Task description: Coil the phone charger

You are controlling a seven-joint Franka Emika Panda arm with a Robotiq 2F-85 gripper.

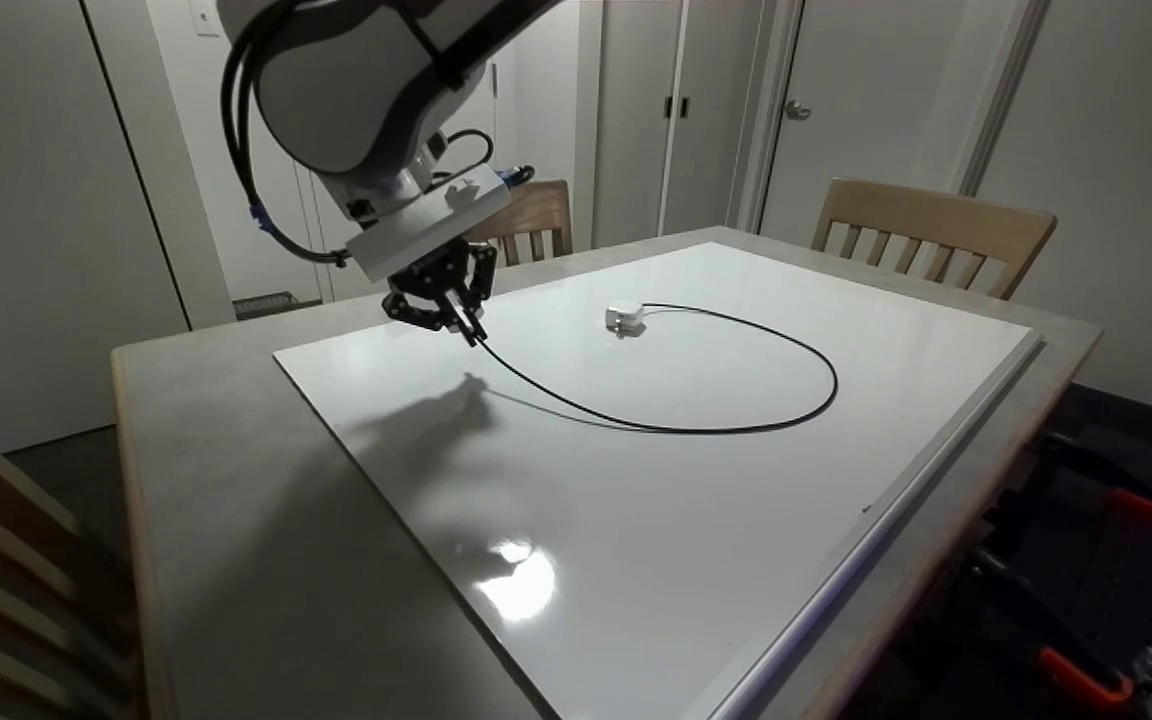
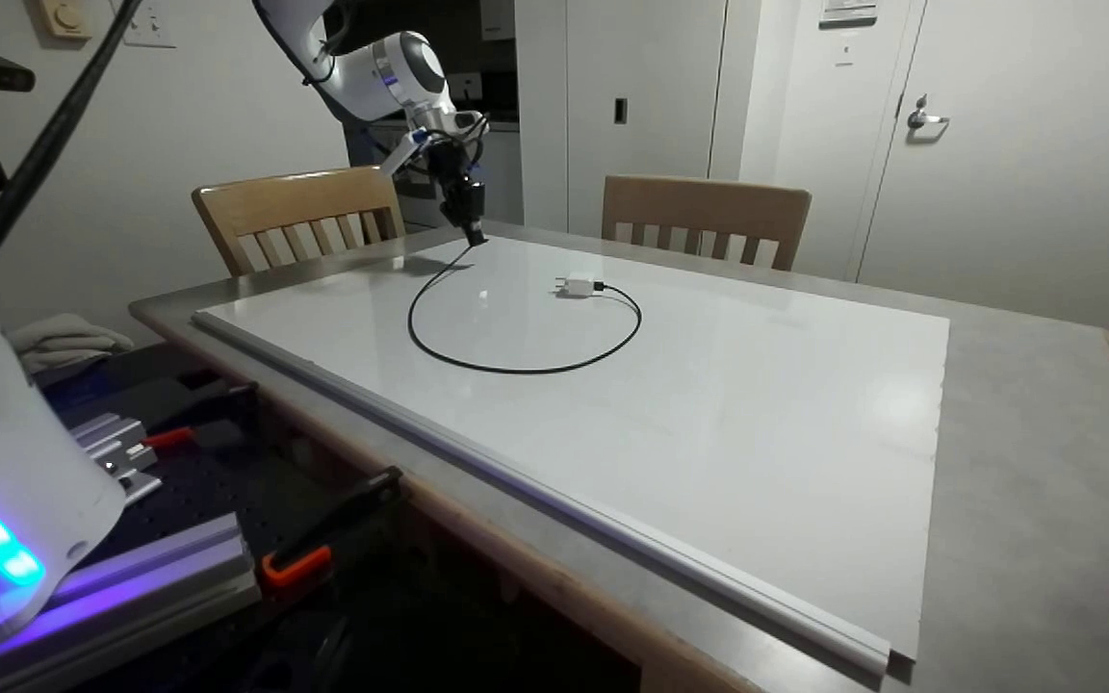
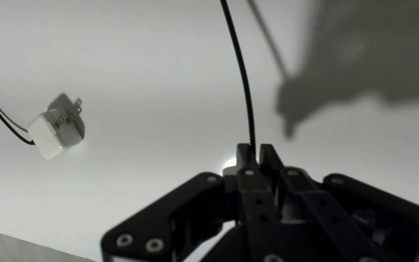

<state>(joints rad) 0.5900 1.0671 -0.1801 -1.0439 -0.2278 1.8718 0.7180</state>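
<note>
Phone charger cable (image 2: 526, 372), thin and black, is curved over a glossy whiteboard (image 2: 757, 423), pinched by the near-closed Robotiq gripper (image 3: 255, 148).

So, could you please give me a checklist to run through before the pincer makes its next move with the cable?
1. Pincer shut on the black cable: ok.
2. Cable plugged into the white adapter: ok, joined in an exterior view.
3. Adapter resting on the white board: ok.
4. Cable free of crossings: ok, one open curve.
5. Cable coiled: not ok, no full turn closed.
6. Where the held end sits inside the grip: cannot tell, hidden.
</note>
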